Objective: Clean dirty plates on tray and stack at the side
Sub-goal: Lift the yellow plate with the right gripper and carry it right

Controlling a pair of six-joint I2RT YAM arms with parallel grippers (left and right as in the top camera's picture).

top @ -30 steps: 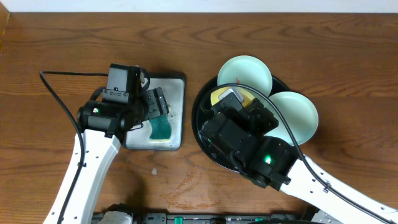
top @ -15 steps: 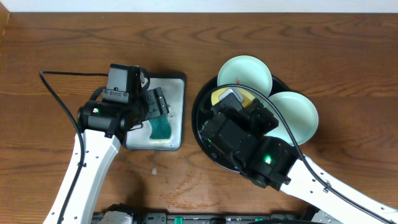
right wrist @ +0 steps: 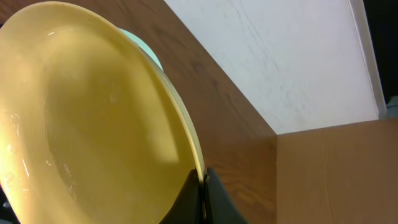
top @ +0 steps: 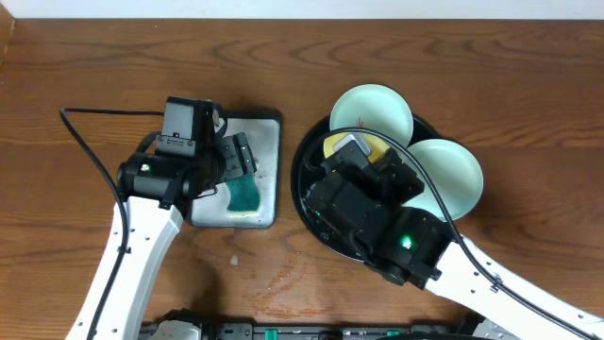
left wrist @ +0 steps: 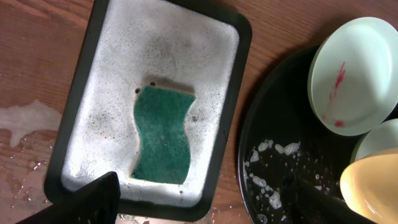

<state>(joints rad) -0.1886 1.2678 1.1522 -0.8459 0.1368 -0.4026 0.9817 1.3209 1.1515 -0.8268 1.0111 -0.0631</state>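
Gripping the pale yellow plate [right wrist: 93, 124] by its rim, over the black tray [top: 304, 179].
Nearest in: clamping that rim thin and tight in the right jaws, with the plate's wet, glossy face filling the wrist view; hard to tell whether lifted clear of the tray or resting in it. Across on the left: hovering with the left jaws spread wide and holding nothing, above the silver tray [left wrist: 186, 50], looking down on the green sponge [left wrist: 160, 134] lying flat in the suds. Dotting the black tray's floor, bits of white foam [left wrist: 267, 147]. Farther back: overlapping the tray's right rim, the right-hand mint plate [top: 453, 175]; perched on the far rim, the far mint plate [top: 371, 109], streaked with a red smear [left wrist: 339, 78]. Beyond, brown tabletop [top: 113, 66].
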